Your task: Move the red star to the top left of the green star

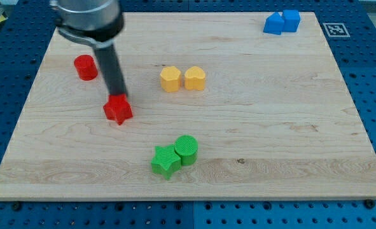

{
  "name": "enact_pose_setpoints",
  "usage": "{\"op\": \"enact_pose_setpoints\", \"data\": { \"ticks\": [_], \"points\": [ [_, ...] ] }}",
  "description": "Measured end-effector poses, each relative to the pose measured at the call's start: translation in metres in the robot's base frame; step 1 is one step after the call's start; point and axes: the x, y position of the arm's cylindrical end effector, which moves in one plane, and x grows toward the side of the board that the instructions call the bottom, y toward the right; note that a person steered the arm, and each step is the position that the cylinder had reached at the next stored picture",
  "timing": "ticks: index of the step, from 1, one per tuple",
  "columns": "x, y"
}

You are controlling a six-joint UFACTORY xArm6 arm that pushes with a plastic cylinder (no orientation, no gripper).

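The red star (118,110) lies on the wooden board, left of centre. My tip (117,95) stands at the star's upper edge, touching or nearly touching it. The green star (165,161) lies lower, towards the view's bottom centre, with a green cylinder (186,150) touching its upper right side. The red star is up and to the left of the green star, about a block and a half's gap apart.
A red cylinder (84,67) stands at the left, up-left of my tip. A yellow hexagon (170,79) and a yellow heart (195,78) sit side by side at centre. Two blue blocks (282,21) sit at the top right. The board's edge (188,194) runs along the bottom.
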Motion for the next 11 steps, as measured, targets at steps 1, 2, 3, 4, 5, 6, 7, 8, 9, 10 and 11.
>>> {"op": "enact_pose_setpoints", "data": {
  "ticks": [1, 2, 3, 4, 5, 6, 7, 8, 9, 10, 11],
  "points": [
    [0.03, 0.025],
    [0.032, 0.028],
    [0.021, 0.005],
    [0.021, -0.039],
    [0.021, -0.079],
    [0.03, -0.089],
    [0.055, -0.057],
    [0.074, -0.033],
    [0.069, -0.041],
    [0.046, -0.052],
    [0.046, -0.017]
  ]
}}
